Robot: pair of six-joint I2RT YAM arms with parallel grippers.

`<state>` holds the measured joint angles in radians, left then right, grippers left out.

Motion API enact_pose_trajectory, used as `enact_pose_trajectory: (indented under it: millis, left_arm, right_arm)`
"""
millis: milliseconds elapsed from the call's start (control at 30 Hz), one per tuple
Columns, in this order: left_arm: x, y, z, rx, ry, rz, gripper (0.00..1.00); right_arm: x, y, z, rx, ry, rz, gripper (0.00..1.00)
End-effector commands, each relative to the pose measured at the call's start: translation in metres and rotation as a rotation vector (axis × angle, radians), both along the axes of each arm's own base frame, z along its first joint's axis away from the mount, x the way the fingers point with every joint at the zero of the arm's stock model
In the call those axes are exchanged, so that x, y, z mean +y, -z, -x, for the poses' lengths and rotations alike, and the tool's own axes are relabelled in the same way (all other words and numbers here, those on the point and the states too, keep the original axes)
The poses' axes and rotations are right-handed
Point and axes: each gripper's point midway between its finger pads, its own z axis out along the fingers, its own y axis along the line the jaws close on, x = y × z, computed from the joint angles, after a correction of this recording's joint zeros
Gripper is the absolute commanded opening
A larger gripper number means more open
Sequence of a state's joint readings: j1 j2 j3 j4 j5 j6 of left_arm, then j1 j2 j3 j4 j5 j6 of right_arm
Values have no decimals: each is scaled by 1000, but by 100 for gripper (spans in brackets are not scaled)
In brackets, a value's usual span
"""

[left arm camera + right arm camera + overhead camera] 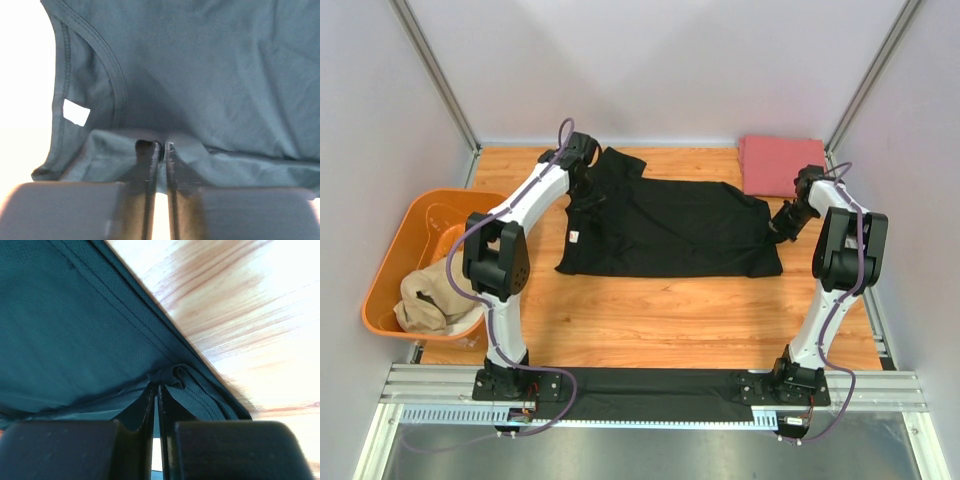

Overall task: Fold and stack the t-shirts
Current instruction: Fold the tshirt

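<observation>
An orange plastic tub [420, 225] sits at the tabletop's [650, 310] left edge. It holds a crumpled tan t-shirt [425, 300] heaped against its near wall, while the far part of the tub shows bare orange. The black t-shirt [670, 230] lies spread across the far half of the tabletop, its white neck label [76, 112] toward the left edge and one sleeve reaching toward the far edge. A folded pinkish-red t-shirt [780, 165] rests in the far right corner, apart from the black one. The left pincer [161, 146] is at the black t-shirt's far left part, with only a thin slit between its jaws and a fold of cloth bunched at the tips. I cannot tell whether it grips that fold. The right pincer [158, 386] is closed on the bunched hem at the black t-shirt's right side.
</observation>
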<state>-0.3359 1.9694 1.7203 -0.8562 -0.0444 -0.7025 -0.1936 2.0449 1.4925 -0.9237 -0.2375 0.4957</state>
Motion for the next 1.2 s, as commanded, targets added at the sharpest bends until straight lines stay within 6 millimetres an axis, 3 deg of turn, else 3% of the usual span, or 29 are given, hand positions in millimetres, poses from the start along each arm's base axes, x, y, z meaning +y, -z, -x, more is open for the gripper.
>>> enact_pose_trajectory:
  millis: [0,33,67,200,333,400,500,533,667,767,900,1167]
  left_arm:
    - [8,-11,-4,-8,44,-44,31]
    - [21,-13,-1,-8,57,-121,47]
    - [31,-27,1,-37,56,-160,55]
    - [60,-55,22,-97,91,-272,68]
    - [60,-54,58,-81,130,-210,62]
    - [58,-39,74,-51,131,-170,59]
    - [61,-12,90,17,135,-160,59]
    - [61,-7,90,24,143,-160,59]
    - [72,15,95,69,183,-206,58]
    - [79,26,96,97,202,-215,51]
    - [81,36,101,128,204,-208,48]
    - [82,49,105,167,220,-203,52]
  right_arm:
    - [-2,-10,-16,-50,-11,12,6]
    - [-3,-12,-16,-51,-16,19,10]
    - [-4,-15,-17,-56,-17,24,13]
    - [-11,-34,-16,-84,-39,75,25]
    - [-16,-51,-2,-103,-57,118,33]
    - [-10,-62,6,-132,-60,103,34]
    - [1,-55,25,-134,-79,53,41]
    - [4,-58,29,-153,-88,47,42]
    - [5,-39,59,-89,-108,52,43]
    - [0,-34,70,-77,-103,74,43]
    - [-6,-29,76,-61,-86,76,42]
    - [-19,-19,78,-35,-45,70,37]
